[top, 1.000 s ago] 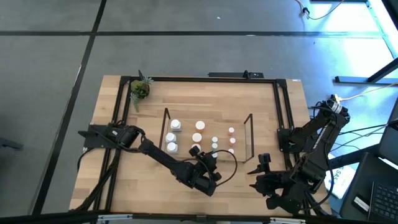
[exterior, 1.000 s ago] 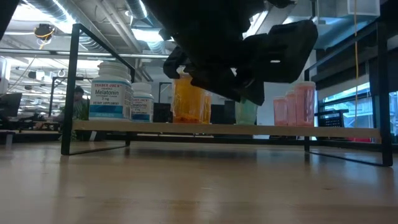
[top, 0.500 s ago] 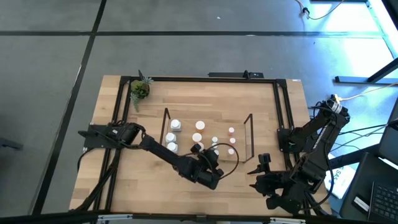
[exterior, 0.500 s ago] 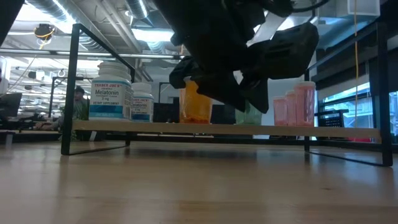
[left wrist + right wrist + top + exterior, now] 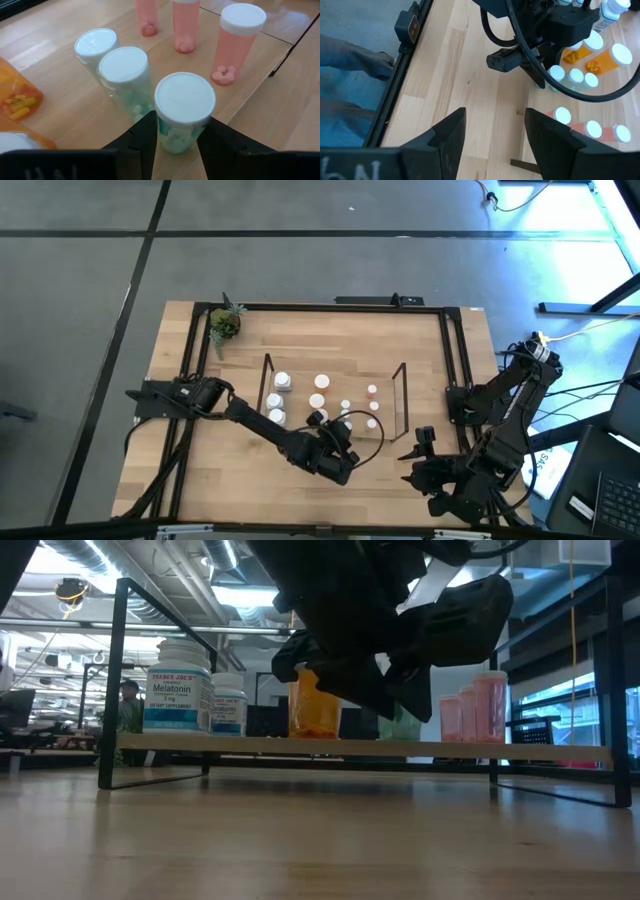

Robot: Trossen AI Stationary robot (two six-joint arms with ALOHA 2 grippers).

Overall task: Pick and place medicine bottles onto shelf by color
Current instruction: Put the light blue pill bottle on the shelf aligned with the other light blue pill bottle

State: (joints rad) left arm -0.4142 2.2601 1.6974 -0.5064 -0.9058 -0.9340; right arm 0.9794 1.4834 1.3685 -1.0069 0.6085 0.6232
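Observation:
The shelf (image 5: 400, 395) stands mid-table, a low black wire rack with a wood board (image 5: 360, 748). On it stand white bottles (image 5: 277, 400), orange bottles (image 5: 318, 392), two teal bottles (image 5: 125, 75) and three pink bottles (image 5: 235, 42), grouped by color. My left gripper (image 5: 343, 430) is at the shelf's near side, shut on a third teal bottle (image 5: 184, 107) beside the other two. In the low view it is a dark mass (image 5: 390, 630) that partly hides this bottle. My right gripper (image 5: 425, 442) hangs open over the table's near right, holding nothing. My left gripper pinches the teal bottle's body just below the white cap (image 5: 165, 136), one finger (image 5: 145, 142) on each side. The fingers come from the table's near side, slanting down. The bottle is upright. Its bottom shows between the fingers, on the board.
A small potted plant (image 5: 225, 325) sits at the far left corner. A black frame (image 5: 455, 350) edges the table. Bare wood (image 5: 485, 100) lies between the shelf and the near edge. A cable loop (image 5: 365, 445) trails off the left gripper.
My left gripper's body has swung a little to the right, rolling slightly, its fingers staying nearly in place at the shelf. It has kept still for the last half second. The right arm has not moved.

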